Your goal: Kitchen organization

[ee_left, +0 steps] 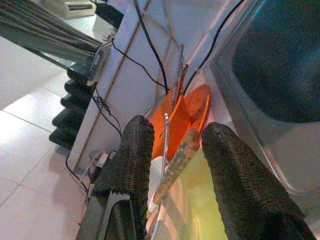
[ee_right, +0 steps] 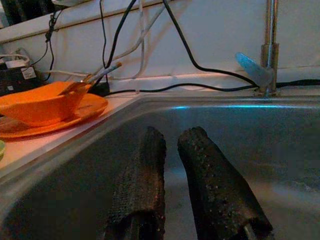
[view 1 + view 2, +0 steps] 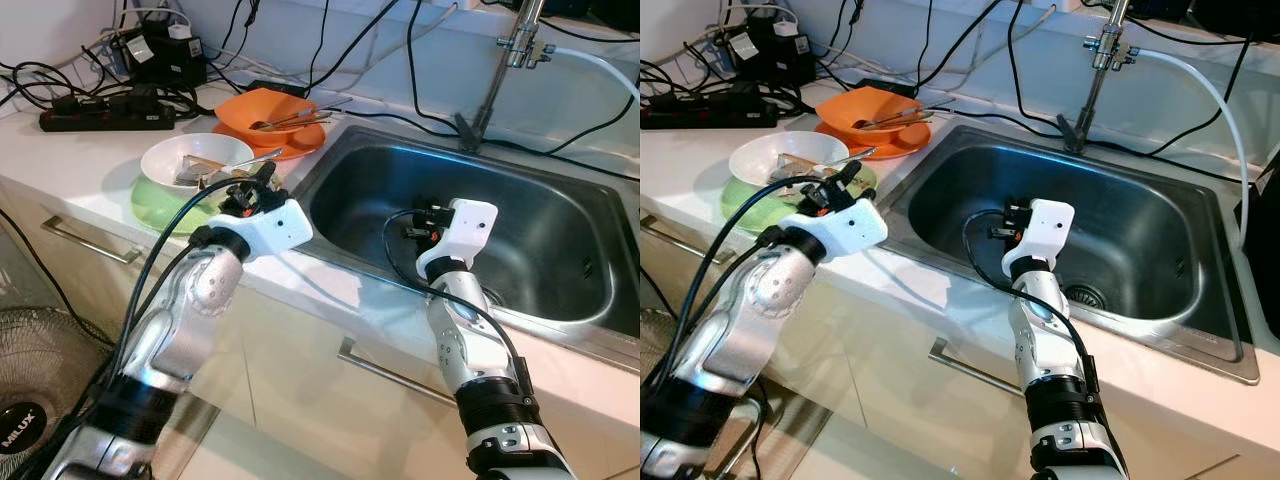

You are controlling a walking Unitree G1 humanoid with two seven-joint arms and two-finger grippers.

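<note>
Dishes sit on the counter's left end: white bowl (image 3: 196, 160) on green plate (image 3: 165, 203), orange bowl (image 3: 268, 113) at the sink (image 3: 560, 290) edge. Your left gripper (image 3: 262, 180), jaws apart and empty, straddles a utensil handle (image 1: 176, 162); close squarely, lift slowly. Right gripper (image 2: 172, 165) waits above the sink, nearly closed, empty.

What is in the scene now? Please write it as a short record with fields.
place: kitchen counter with a steel sink
dishes: white bowl on a green plate; orange bowl on an orange plate, with utensils in it
left gripper: at the white bowl's near rim, fingers open around a utensil handle
right gripper: above the sink, fingers nearly together, holding nothing
behind: faucet, power strip, cables
</note>
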